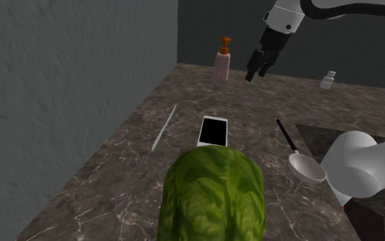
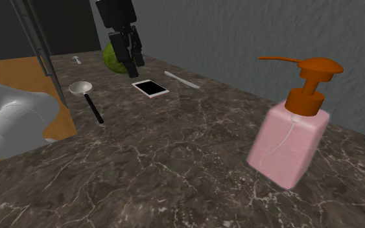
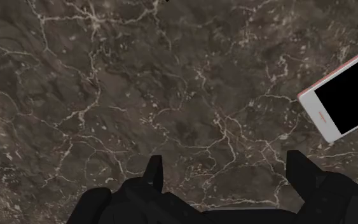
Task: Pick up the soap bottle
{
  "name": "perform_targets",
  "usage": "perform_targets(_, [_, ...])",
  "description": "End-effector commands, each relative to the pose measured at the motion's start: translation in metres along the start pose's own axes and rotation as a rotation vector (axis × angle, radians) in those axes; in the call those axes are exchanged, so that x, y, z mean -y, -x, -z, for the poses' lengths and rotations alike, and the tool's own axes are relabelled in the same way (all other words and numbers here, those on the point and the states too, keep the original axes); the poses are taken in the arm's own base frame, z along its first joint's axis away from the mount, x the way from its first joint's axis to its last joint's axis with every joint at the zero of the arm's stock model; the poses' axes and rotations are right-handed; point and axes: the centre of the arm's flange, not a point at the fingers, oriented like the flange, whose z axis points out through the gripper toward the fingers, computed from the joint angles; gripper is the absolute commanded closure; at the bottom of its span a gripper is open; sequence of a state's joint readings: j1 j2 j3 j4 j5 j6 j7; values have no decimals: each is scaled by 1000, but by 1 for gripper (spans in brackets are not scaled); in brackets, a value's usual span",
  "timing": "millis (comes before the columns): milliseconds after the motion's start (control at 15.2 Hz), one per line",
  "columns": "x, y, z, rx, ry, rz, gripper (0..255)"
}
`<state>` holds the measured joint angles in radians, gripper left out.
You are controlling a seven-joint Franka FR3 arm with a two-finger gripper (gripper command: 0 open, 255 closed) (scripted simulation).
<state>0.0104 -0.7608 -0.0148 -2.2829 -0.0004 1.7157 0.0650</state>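
Shoulder view: the pink soap bottle (image 1: 221, 63) with an orange pump stands upright at upper centre, on the marble counter (image 1: 129, 171) near the back wall. The gripper (image 1: 258, 68) hangs just right of it, fingers spread, grasping nothing.

Second exterior view: the bottle is at right foreground and the gripper at upper left, well apart.

Wrist view: the parted fingers hang over the counter, with a phone (image 3: 349, 95) lying beyond one finger.

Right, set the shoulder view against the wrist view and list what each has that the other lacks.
The shoulder view adds the pink soap bottle with orange pump, the green head of lettuce and the grey black-handled ladle. The wrist view adds the open gap between the black end effector's fingers, nothing held. Both share the white-rimmed, black-screened phone and the dark veined marble counter.
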Motion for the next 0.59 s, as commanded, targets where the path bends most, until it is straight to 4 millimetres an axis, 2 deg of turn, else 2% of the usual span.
perform_targets(0, [0, 0, 0, 0, 0, 0, 0])
perform_targets(528, [-79, -68, -1, -57, -37, 92, 0])
